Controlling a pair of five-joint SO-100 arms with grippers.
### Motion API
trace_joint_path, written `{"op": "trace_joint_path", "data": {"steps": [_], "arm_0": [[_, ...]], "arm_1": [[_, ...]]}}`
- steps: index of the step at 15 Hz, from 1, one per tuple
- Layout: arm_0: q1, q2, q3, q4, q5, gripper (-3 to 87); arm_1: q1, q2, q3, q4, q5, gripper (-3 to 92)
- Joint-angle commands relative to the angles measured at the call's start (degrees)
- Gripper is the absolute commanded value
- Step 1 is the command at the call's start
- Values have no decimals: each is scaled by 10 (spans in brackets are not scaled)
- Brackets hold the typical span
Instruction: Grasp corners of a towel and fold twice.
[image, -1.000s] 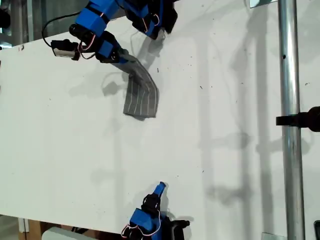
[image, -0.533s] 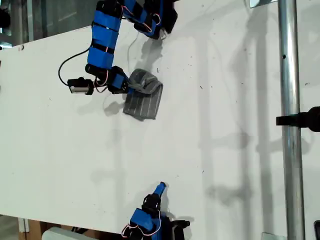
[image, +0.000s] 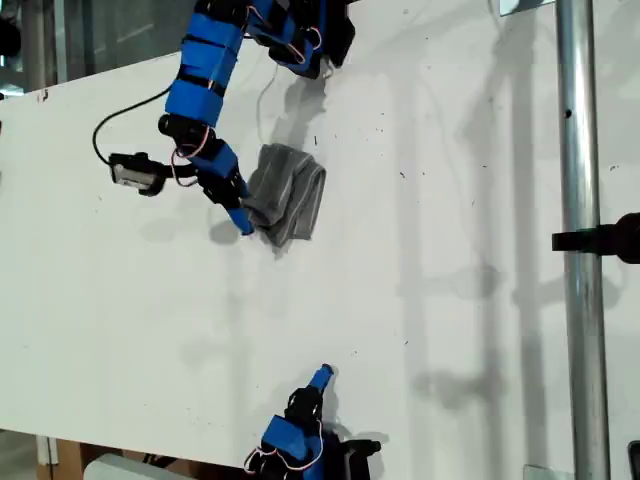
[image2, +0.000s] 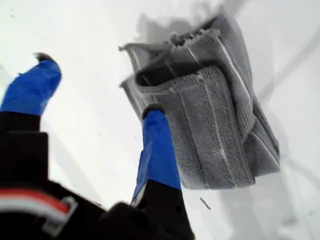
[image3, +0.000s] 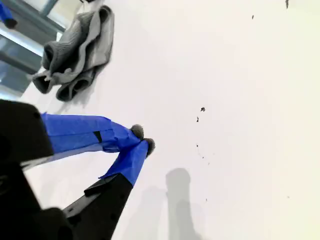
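Towel (image: 288, 203) bunched, folded on table (image: 450, 300). First gripper (image2: 97, 90) jaws apart, one tip touching towel edge. Second gripper (image3: 142, 139) tips together, empty, well apart.

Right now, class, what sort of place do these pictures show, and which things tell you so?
Probably a robotics lab bench or test rig: a bare white table with two blue robot arms clamped at opposite edges, a metal camera pole alongside, and only a folded grey towel laid out to handle.

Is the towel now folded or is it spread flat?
Folded, untidily: the towel lies in bunched layers with rolled edges; my first tool is open beside it.
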Motion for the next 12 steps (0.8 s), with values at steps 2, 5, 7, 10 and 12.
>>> {"op": "trace_joint_path", "data": {"steps": [2,5,7,10,12], "arm_0": [[-9,5,7,10,-38,38],[2,5,25,31,-71,45],[-8,5,26,34,-62,39],[-11,4,27,37,-124,-26],[-4,-1,26,40,-136,-26]], "arm_1": [[63,308,190,-3,11,42],[25,637,513,11,163,-3],[-19,834,649,77,258,-3],[-37,853,745,91,365,-3],[-45,848,750,95,391,25]]}}
